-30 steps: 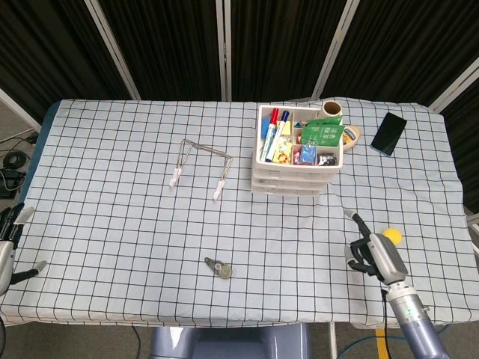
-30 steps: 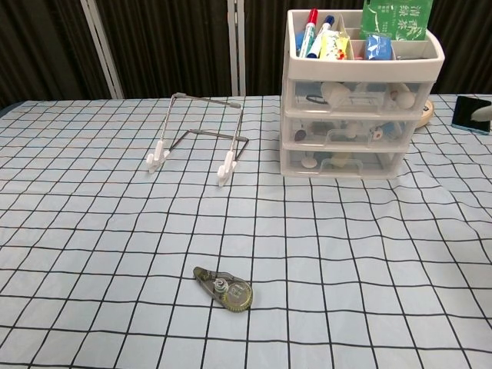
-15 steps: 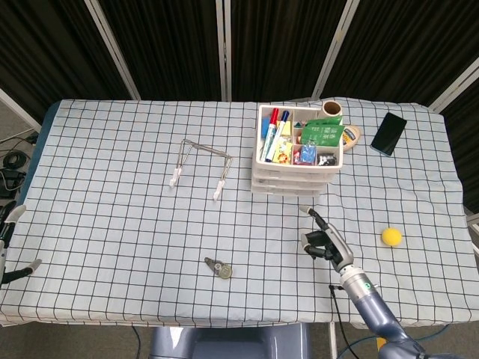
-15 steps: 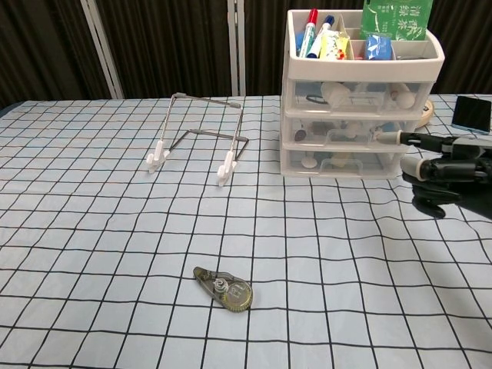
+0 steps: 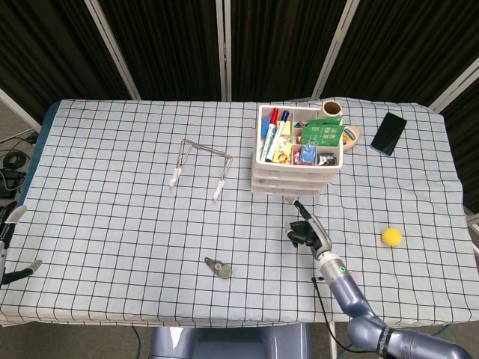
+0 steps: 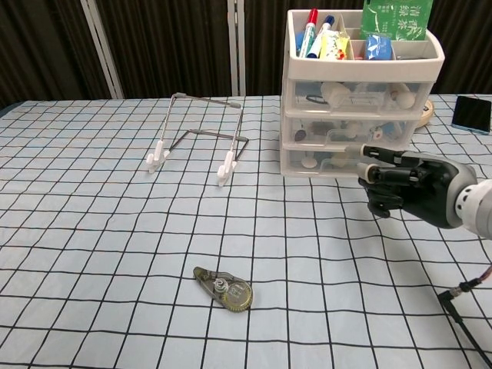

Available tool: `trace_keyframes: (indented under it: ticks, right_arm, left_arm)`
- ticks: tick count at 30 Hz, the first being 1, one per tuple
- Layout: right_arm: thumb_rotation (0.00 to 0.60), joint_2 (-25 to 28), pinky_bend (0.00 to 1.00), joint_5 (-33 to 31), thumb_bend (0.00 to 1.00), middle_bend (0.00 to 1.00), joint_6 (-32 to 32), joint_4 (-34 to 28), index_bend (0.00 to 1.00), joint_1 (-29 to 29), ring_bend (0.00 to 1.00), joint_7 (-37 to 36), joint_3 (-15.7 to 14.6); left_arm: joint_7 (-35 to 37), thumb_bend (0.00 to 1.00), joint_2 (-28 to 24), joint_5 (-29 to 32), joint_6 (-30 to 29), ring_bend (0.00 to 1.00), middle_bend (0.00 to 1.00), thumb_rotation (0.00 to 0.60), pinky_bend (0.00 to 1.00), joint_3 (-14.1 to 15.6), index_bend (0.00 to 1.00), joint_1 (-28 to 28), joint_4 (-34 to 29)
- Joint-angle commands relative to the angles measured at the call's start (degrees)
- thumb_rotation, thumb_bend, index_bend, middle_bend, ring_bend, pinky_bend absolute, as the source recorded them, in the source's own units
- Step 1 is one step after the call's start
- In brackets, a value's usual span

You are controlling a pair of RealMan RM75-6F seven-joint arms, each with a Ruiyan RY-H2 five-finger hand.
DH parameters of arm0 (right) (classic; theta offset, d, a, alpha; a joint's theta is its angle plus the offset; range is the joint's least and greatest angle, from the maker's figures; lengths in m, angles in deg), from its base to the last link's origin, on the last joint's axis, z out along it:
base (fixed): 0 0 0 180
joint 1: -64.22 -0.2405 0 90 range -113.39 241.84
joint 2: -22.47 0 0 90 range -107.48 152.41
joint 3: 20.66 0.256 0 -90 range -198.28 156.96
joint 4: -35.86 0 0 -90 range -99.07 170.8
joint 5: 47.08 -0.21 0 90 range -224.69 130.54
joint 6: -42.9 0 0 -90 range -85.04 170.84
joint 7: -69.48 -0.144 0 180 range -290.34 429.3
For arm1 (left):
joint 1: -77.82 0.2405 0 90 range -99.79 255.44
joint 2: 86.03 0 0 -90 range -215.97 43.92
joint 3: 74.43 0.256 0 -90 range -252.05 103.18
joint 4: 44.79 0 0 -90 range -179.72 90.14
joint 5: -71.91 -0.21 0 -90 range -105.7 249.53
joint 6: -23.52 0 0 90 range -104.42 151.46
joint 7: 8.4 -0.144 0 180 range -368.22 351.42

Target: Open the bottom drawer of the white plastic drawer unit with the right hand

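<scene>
The white plastic drawer unit (image 5: pixel 293 179) (image 6: pixel 356 92) stands at the back right of the table, its top tray full of pens and packets. Its bottom drawer (image 6: pixel 338 162) is closed, with small items showing through the clear front. My right hand (image 5: pixel 304 227) (image 6: pixel 401 184) hovers just in front of the unit and slightly to its right. One finger (image 6: pixel 367 151) points at the bottom drawer's right end and the others are curled in, holding nothing. I cannot tell whether the fingertip touches the drawer. My left hand (image 5: pixel 13 243) hovers above the table's front left edge, fingers apart and empty.
A wire stand (image 5: pixel 200 163) (image 6: pixel 201 141) sits left of the unit. A correction tape dispenser (image 5: pixel 218 268) (image 6: pixel 224 290) lies near the front. A yellow ball (image 5: pixel 391 236), a black phone (image 5: pixel 388 133) (image 6: pixel 470 114) and a tape roll (image 5: pixel 331 108) lie to the right and behind.
My right hand has moved left and forward from the table's front right, past the yellow ball, up to the front of the drawer unit. The left hand barely moved.
</scene>
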Motion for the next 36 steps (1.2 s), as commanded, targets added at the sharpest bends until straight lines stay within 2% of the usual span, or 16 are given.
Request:
trace_keyframes:
  ticks: [1, 16, 36]
  right_arm:
    - [0.6, -0.84, 0.81, -0.2, 0.53, 0.9, -0.16, 0.67, 0.12, -0.38, 0.94, 0.29, 0.59]
    - [0.6, -5.79, 0.81, -1.08, 0.52, 0.9, -2.02, 6.24, 0.12, -2.28, 0.94, 0.62, 3.27]
    - [0.6, -8.25, 0.81, -1.87, 0.52, 0.9, -2.69, 9.0, 0.12, -3.06, 0.94, 1.94, 5.49]
  left_arm:
    - [0.0, 0.08, 0.02, 0.11, 0.11, 0.0, 0.0, 0.6, 0.0, -0.06, 0.0, -0.06, 0.06]
    - [0.55, 0.08, -0.18, 0.88, 1.02, 0.0, 0.0, 0.6, 0.0, -0.03, 0.0, -0.14, 0.3]
    - [0.84, 0.08, -0.41, 0.48, 0.77, 0.0, 0.0, 0.6, 0.0, 0.41, 0.0, 0.33, 0.12]
